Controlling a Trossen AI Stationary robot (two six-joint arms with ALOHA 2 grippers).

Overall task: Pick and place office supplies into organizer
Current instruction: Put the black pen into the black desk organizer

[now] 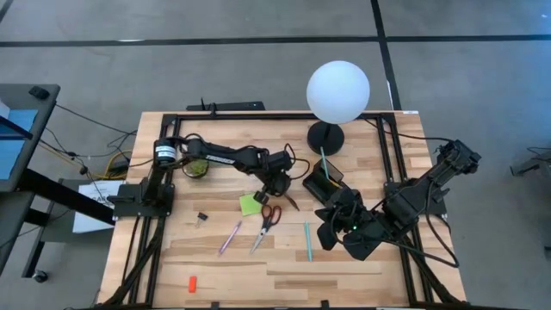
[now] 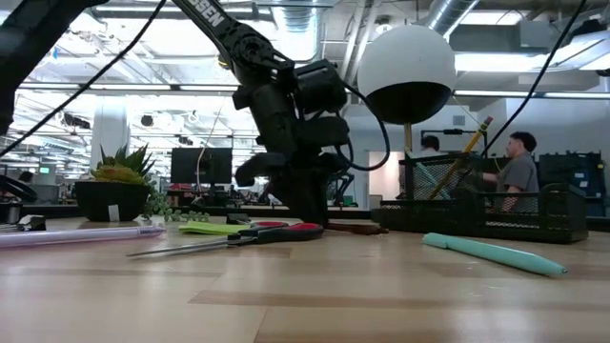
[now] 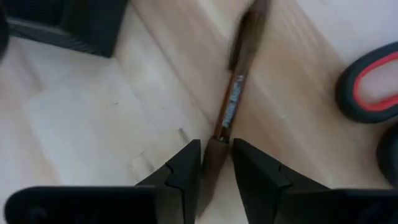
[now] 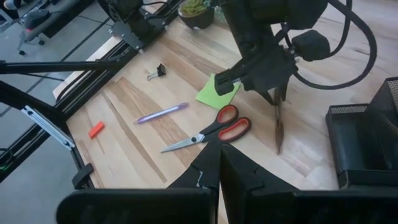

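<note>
Brown slim pen [image 3: 231, 109] lies with one end between the part-open fingers of your left tool [image 3: 216, 163], its far tip down on the wooden tabletop [image 1: 284, 267] just beside the red-handled scissors [image 1: 266, 221], between them and the black mesh organizer [image 1: 322, 182]. Your right tool [image 4: 220, 167] waits clenched, empty, near those scissors.

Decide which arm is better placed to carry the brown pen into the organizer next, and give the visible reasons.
The left. Its part-open claw is already around the brown pen, lying beside the black organizer. The right claw is shut, empty, and held back above the scissors.
</note>
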